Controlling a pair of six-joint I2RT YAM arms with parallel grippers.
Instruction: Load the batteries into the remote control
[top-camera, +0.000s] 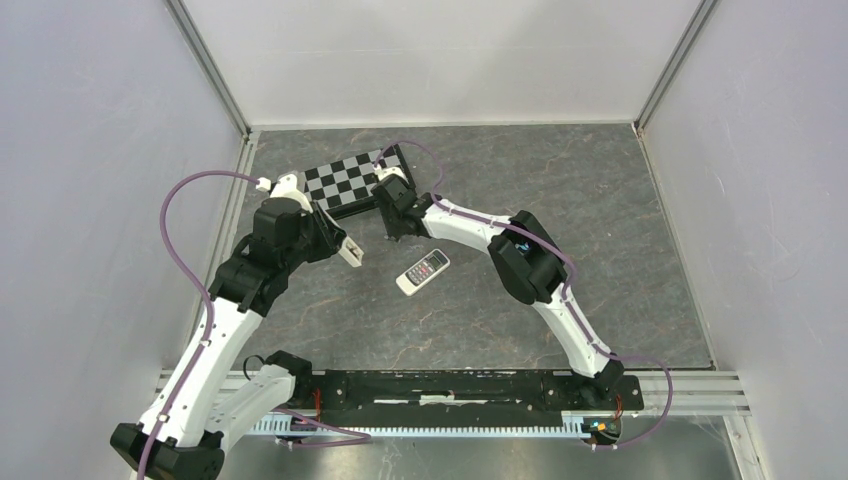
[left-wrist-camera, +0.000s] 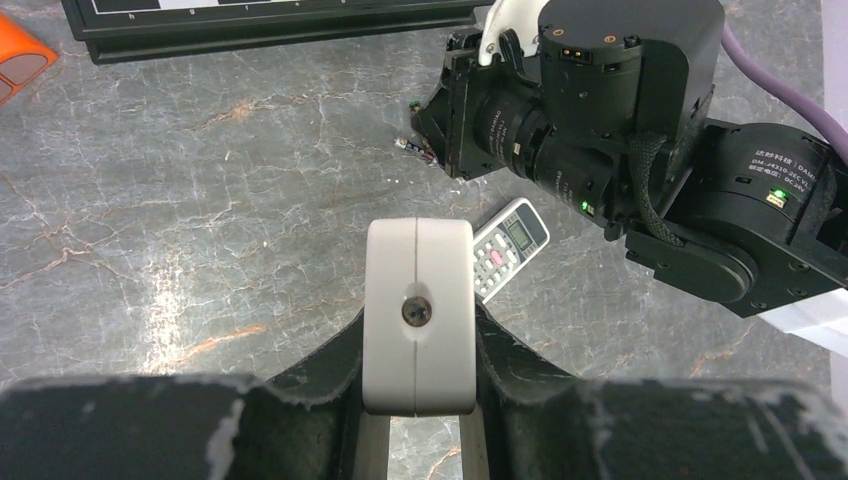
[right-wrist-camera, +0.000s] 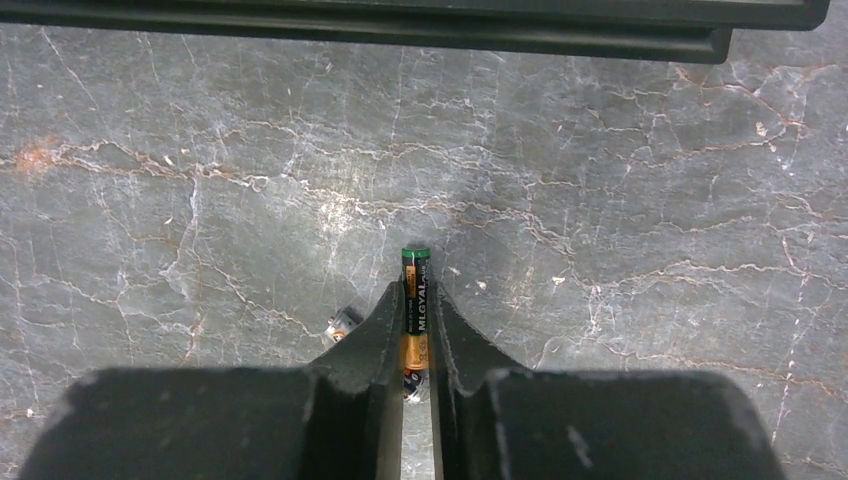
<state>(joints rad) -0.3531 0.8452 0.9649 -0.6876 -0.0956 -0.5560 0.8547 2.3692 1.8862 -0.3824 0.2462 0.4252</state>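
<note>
Tabletop (top-camera: 600, 200) of grey marbled stone bears a checkerboard (top-camera: 355, 180) at the back and a buttoned grey-white remote (top-camera: 423, 271) lying loose mid-table. Beside the board, the left gripper (left-wrist-camera: 418, 330) is clamped on the slim white remote control (left-wrist-camera: 418, 280), held end-on to its camera. The right gripper (right-wrist-camera: 417, 300) is closing on a green-and-orange battery (right-wrist-camera: 417, 270) lengthwise, low over the stone, and a second cell (right-wrist-camera: 343, 322) lies just beside its finger. Pickup is not yet complete. Next the right gripper opens again, still at the battery; the later carry to the remote's recess calls for close alignment and correct polarity.
</note>
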